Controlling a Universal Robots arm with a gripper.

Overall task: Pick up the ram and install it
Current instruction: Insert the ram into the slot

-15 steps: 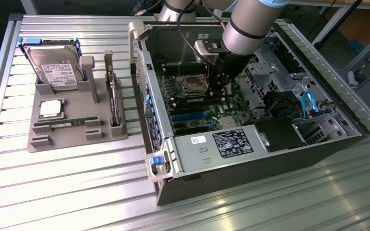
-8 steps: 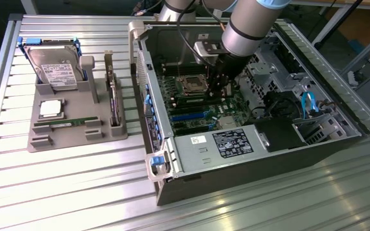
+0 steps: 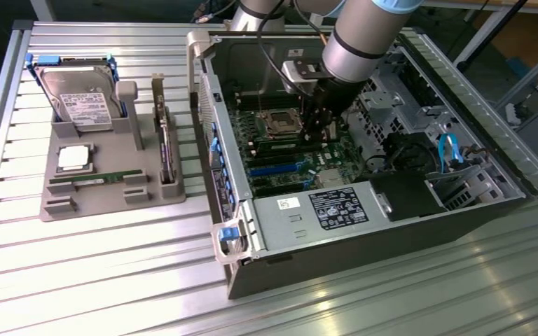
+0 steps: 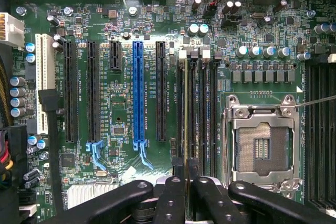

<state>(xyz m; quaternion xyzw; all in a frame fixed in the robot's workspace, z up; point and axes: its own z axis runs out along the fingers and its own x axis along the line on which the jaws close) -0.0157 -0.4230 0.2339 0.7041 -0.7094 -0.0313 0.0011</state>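
The ram point(image 4: 186, 108) is seen edge-on as a thin pale-green strip. It stands upright in one of the dark memory slots, beside the open processor socket point(image 4: 260, 148). My gripper point(image 4: 186, 174) is shut on the near end of the ram, with the black fingers point(image 4: 176, 195) pressed against both faces. In the exterior view the gripper point(image 3: 318, 133) reaches straight down into the open computer case point(image 3: 250, 231), over the green motherboard point(image 3: 288, 164). The arm hides only the right end of the slot there.
A grey parts holder point(image 3: 92, 203) at the exterior view's left carries a hard drive point(image 3: 82, 98), a silver processor point(image 3: 73, 159), a second green stick point(image 3: 96, 180) and a dark expansion card point(image 3: 164, 150). A blue slot point(image 4: 138, 95) and black slots flank the memory slots.
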